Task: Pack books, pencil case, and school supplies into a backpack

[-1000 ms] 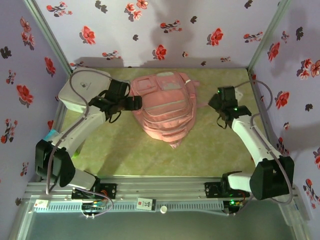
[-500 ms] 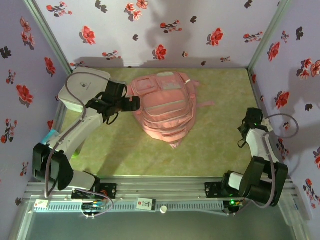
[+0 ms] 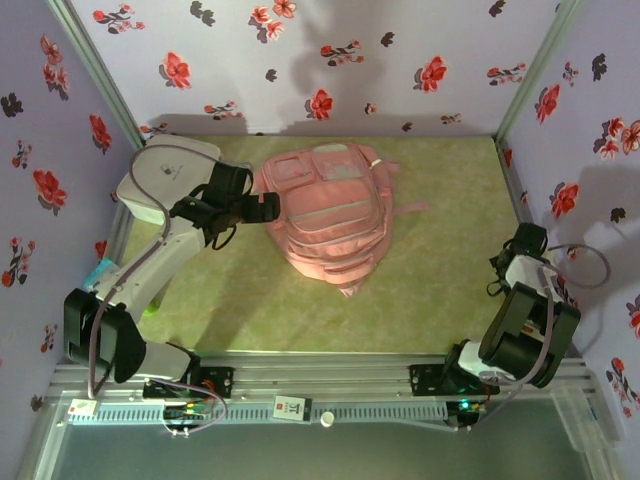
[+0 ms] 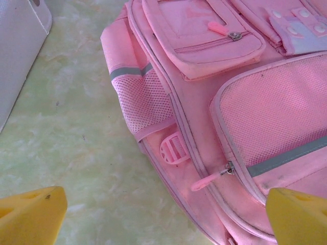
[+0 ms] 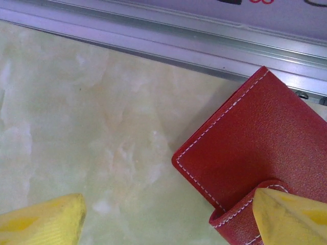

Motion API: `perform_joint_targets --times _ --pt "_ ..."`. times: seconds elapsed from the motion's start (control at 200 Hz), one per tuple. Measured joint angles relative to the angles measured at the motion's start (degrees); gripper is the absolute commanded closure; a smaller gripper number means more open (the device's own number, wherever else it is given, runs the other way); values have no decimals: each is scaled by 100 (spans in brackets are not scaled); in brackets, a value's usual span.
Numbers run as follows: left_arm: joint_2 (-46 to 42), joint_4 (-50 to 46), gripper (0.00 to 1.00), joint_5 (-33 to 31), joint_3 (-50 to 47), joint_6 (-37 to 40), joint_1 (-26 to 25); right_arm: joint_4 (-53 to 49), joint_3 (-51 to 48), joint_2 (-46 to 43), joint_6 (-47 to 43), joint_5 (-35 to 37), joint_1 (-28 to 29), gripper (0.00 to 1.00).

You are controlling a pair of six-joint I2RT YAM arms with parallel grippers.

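Backpack [image 3: 330,215] is lying flat toward the far middle of the counter [image 3: 420,300], front side up, and honestly nothing is looking packed yet. In the left wrist view the front pocket zip [image 4: 227,31] and the long zip with the pink pull [image 4: 207,181] are both looking shut, so the bag is probably needing opening first. Left hand [image 3: 268,208] is being held wide open just beside the bag's left edge, with nothing being gripped. Right hand [image 5: 166,219] is being held open too, over at the right edge of the counter. Its yellow fingers [image 5: 43,222] are being spread either side of the corner of a red leather case [image 5: 255,148] with white stitching, likely the pencil case, though that's a guess. Whether a finger is touching it can't be told. So a grab of that case is seemingly being lined up, and pretty much the whole job is waiting to be done. A white box [image 4: 20,46] is sitting left of the bag.

Counter is being covered by a pale green marbled sheet. Lilac walls [image 3: 230,60] printed with red and dark flowers are closing it in, with a metal rail [image 5: 153,35] running right by the case.
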Motion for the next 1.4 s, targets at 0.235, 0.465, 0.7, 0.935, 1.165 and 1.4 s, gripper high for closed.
perform_joint_targets --times 0.235,0.465,0.7,0.935,1.165,1.4 --pt "0 -9 0 0 0 0 0 44 0 267 9 4 -181 14" --pt "0 -13 0 0 0 2 0 157 -31 310 50 -79 -201 17" --pt "0 -15 0 0 0 2 0 444 -286 24 398 -461 -59 17" --pt "0 -17 0 0 0 2 0 678 -417 -221 1248 -1091 901 18" --pt "0 -70 0 0 0 2 0 1255 -343 31 2033 -1447 2046 18" --pt "0 -107 0 90 2 0 0 1023 289 461 1926 -1650 3003 18"
